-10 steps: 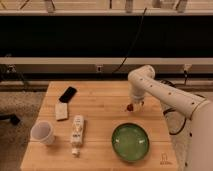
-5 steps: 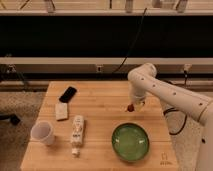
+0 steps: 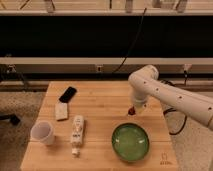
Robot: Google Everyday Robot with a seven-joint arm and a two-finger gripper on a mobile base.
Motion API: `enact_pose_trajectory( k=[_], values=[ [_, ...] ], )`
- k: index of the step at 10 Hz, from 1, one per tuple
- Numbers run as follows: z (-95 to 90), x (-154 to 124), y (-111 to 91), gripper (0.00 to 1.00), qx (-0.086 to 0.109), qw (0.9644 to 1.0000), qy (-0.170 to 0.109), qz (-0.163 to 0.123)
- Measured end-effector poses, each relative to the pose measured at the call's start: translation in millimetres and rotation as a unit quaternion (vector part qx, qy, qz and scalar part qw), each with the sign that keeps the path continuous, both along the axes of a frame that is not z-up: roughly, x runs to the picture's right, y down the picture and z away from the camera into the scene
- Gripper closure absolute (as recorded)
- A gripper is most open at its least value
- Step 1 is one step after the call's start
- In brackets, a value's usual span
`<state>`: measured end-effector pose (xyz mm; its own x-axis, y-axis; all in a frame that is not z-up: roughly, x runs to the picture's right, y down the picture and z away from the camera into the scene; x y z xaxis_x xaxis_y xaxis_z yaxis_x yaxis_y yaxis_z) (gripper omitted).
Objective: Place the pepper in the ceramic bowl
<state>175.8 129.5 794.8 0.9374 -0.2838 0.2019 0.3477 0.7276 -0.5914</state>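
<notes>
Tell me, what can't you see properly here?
Camera view:
- The gripper, just beyond the bowl: mostly hidden under the wrist.
- The pepper: just a red speck at the gripper's tip, shape too small.
- The arm: base cut off by the right edge.
- The tube: label too blurred.

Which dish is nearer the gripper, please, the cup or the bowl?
The green bowl, close by the gripper holding the pepper; the white cup sits far left.
</notes>
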Motion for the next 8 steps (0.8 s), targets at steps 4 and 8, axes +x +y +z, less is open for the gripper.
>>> enact_pose_trajectory(
  k=[4, 8],
  values=[
    [-20.0, -4.2, 16.5, 1.00, -0.002, 0.9999, -0.011, -0.012],
    [-38.3, -5.3, 35.9, 1.00, -0.008, 0.9996, -0.019, -0.021]
  ],
)
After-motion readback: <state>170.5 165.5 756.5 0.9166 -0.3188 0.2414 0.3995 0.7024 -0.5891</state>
